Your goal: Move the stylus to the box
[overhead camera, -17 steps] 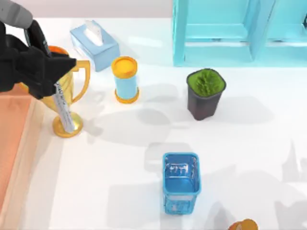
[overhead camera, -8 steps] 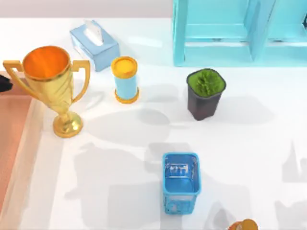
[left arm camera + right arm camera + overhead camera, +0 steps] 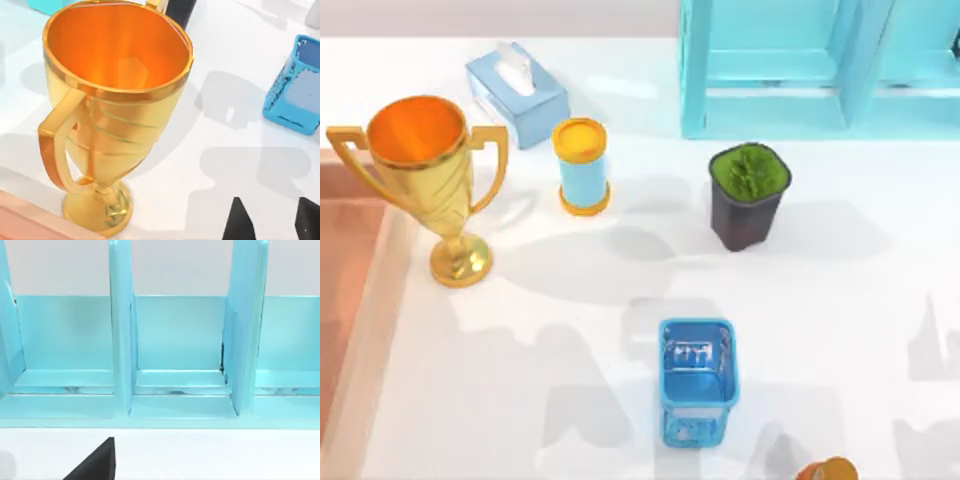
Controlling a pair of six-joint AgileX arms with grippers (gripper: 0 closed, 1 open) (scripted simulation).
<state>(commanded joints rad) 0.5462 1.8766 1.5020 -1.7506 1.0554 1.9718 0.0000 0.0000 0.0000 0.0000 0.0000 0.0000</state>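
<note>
The stylus is out of view. The box [image 3: 348, 300] is a shallow salmon-orange tray at the table's left edge, and its rim [image 3: 30, 222] also appears in the left wrist view beside the trophy's foot. My left gripper [image 3: 272, 222] hovers open over the white table near the gold trophy [image 3: 115, 100], its two dark fingertips [image 3: 237, 222] apart with nothing between them. A dark part of my right gripper [image 3: 95, 465] sits low in the right wrist view, facing the cyan shelf [image 3: 175, 355].
The gold trophy [image 3: 425, 180] stands right beside the box. A tissue box [image 3: 515, 92], a blue-and-orange can [image 3: 582, 165], a potted plant [image 3: 750, 195], a blue basket [image 3: 697, 380] and the cyan shelf [image 3: 800, 70] share the table. An orange object [image 3: 828, 470] sits at the front edge.
One second ago my left arm held the stylus over the trophy at the table's left. The arm has since left the top view and the stylus went with it or dropped from sight.
</note>
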